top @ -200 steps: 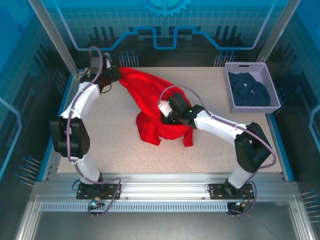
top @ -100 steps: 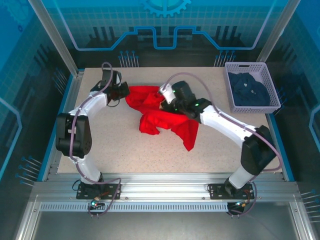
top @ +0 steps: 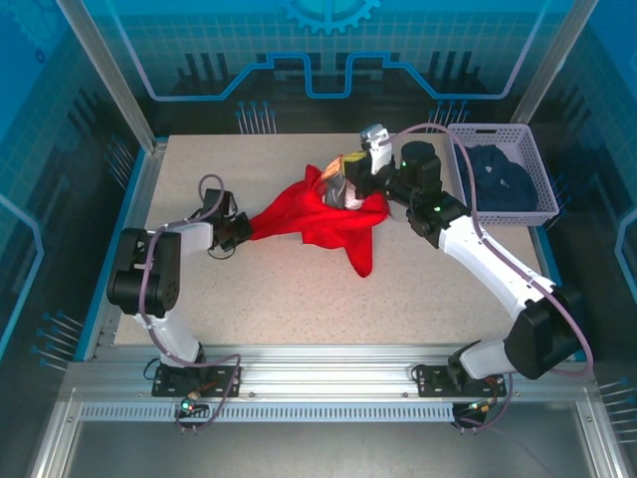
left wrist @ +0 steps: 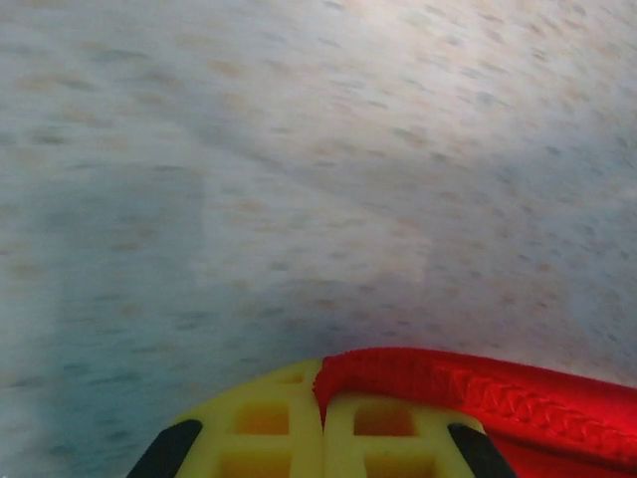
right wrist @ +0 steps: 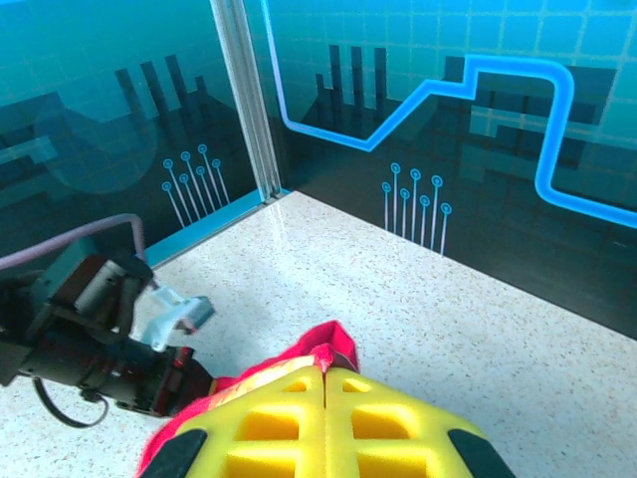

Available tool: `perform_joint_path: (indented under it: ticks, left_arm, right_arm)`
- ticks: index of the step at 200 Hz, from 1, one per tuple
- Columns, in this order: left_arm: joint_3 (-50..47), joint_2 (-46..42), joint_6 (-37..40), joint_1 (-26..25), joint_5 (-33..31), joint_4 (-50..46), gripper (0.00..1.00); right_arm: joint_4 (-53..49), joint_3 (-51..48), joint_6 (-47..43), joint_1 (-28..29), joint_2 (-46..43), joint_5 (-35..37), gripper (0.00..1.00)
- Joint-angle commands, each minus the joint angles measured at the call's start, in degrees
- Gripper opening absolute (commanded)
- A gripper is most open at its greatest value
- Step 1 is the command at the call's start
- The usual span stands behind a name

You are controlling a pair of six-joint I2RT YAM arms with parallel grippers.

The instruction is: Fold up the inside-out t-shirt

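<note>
Stretches the previously bunched inside-out t-shirt (top: 328, 221) across mid-frame, left gripper (top: 242, 231) and right gripper (top: 346, 186) each clamped on its cloth, opening it out for folding.

**Cropped pads, smeared bench, hidden cloth**

Left wrist view: the bench (left wrist: 299, 149) is smeared into streaks. The bottom edge crops the yellow pads of the left end effector (left wrist: 323, 438), and the inside-out t-shirt (left wrist: 518, 403) runs off the right edge. Right wrist view: the right end effector (right wrist: 325, 408) is cropped likewise and hides all but a red peak of cloth. From above, a pale patch (top: 336, 187) at the shirt's raised end is too small to identify.
</note>
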Motion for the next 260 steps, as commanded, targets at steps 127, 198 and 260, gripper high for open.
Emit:
perform_joint_path:
  ticks: [127,198,260]
  left_arm:
    - [0.94,-16.83,1.36,-8.74,22.5,6.04,0.85]
    - [19.52,6.33,1.36,-13.4,17.74,-0.03,0.27]
    - [7.0,0.95,-12.91,-1.15,9.45,13.11,0.0]
  right_arm:
    - [2.98,-7.33,-6.17,-3.21,-2.56,-14.65,0.0]
    - [5.23,-3.52,-2.49,-3.28,-4.39,-13.74,0.0]
    - [3.05,-0.59,5.96,-8.02,-14.21,-9.02,0.0]
